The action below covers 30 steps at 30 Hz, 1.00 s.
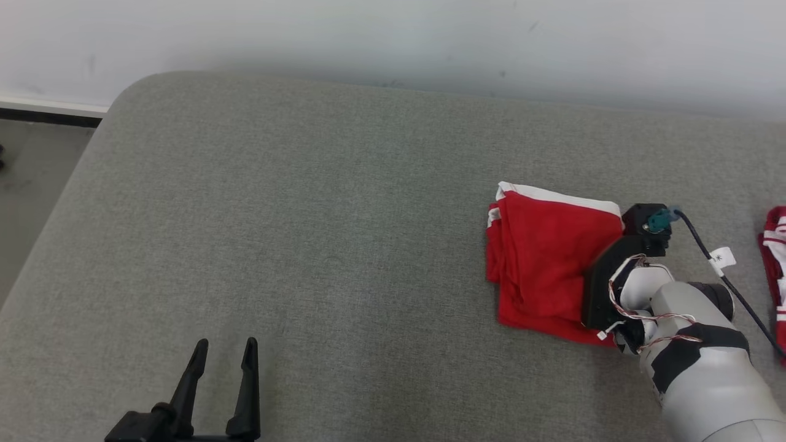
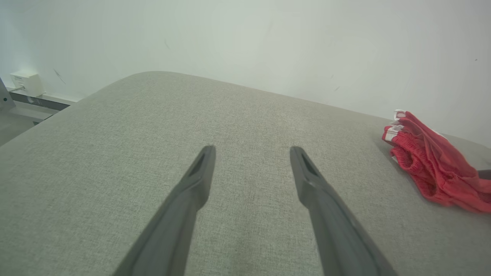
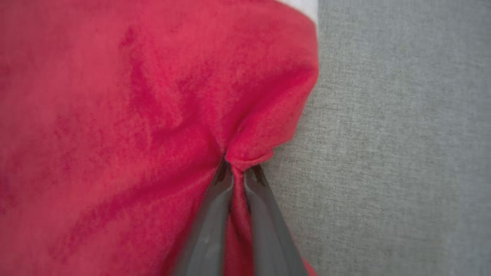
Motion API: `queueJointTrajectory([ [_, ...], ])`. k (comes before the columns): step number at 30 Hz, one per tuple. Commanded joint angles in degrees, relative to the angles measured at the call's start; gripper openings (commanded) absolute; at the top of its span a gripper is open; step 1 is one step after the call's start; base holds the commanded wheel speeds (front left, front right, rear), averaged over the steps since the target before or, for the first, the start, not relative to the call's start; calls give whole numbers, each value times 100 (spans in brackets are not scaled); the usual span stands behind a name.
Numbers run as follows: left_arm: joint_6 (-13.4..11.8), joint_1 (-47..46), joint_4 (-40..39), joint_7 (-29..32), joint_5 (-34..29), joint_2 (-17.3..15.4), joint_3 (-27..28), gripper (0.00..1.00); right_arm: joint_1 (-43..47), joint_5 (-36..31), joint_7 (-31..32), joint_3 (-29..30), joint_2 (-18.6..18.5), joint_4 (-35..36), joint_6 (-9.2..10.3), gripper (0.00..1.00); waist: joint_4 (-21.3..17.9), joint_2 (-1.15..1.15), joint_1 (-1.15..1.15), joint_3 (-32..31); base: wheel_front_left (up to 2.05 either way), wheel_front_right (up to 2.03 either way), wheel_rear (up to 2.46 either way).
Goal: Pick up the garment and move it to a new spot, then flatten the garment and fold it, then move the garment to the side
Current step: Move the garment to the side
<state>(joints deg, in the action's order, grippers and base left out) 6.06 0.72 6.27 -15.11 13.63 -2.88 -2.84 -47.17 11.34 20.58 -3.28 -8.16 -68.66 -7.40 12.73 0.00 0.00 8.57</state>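
On grey padded surface (image 1: 307,215), pinches edge of folded red garment (image 1: 540,264) between right fingers (image 3: 209,230), holds left fingers (image 2: 191,191) spread well apart from it, risks lifting one layer and undoing the fold.

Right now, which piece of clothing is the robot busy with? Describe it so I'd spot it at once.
Look at the big grey cushion against the white wall, towards its right side. There lies a folded red garment with a white band along its far edge. Unlike the other red-and-white garment at the far right, this one is pinched by the right gripper.
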Motion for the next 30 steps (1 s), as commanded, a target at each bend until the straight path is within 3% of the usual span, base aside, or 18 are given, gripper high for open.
queueJointTrajectory([
  [1,-9,5,1,0,12,-1,19,100,214,-63,148,-96,63,-156,-13,0,-154,0,0,-91,0,0,0],
  [10,-77,179,-121,-1,104,-1,153,100,-200,263,283,-1945,-29,681,-14,0,-1081,0,0,-317,0,0,0],
  [17,-112,134,-250,0,65,-3,247,100,-522,1301,432,-3568,-823,1884,-7,0,-1925,0,0,-143,0,0,0],
  [23,-56,-40,-283,-1,-73,-3,296,100,-849,1976,361,-4171,-1491,2414,-7,0,-2442,0,0,142,0,0,0],
  [30,43,-236,-253,0,-279,-5,403,100,-1267,2154,-100,-4411,-1911,2278,-7,0,-2831,0,0,540,0,0,0],
])
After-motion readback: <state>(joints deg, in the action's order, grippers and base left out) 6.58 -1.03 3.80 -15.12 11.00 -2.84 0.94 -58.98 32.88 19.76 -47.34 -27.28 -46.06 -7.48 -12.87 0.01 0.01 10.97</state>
